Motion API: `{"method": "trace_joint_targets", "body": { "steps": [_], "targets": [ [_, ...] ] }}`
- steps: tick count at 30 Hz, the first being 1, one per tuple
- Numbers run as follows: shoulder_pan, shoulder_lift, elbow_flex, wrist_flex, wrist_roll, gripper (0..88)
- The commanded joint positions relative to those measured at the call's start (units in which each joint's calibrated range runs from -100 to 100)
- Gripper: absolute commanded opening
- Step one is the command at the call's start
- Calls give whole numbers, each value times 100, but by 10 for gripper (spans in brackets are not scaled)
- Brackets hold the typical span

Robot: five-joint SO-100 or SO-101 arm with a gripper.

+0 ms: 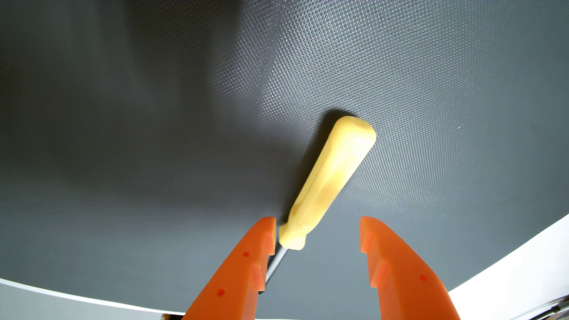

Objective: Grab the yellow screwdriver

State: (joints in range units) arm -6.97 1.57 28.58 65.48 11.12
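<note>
The yellow screwdriver [331, 178] lies flat on a dark textured mat [154, 138] in the wrist view, its pale yellow handle running from the upper right down to the lower left. Its thin metal shaft slips behind the left orange finger [243, 277]. My gripper [318, 223] is open, its two orange fingers rising from the bottom edge. The handle's lower end sits between the fingertips, close against the left one; the right finger [397, 270] stands well apart from it. Nothing is held.
The mat's curved edge gives way to a white surface [508, 277] at the lower right and along the lower left [46, 301]. A broad soft shadow covers the mat's left half.
</note>
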Motion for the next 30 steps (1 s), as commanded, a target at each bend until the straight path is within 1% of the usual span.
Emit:
{"method": "trace_joint_targets", "body": {
  "steps": [1, 6, 11, 15, 30],
  "targets": [
    [7, 204, -431, 17, 16, 167],
    [98, 552, -620, -27, -26, 167],
    [364, 603, -674, -27, -47, 162],
    [564, 595, -674, -27, -245, 166],
    [522, 637, -566, -35, -240, 161]
  ]
}}
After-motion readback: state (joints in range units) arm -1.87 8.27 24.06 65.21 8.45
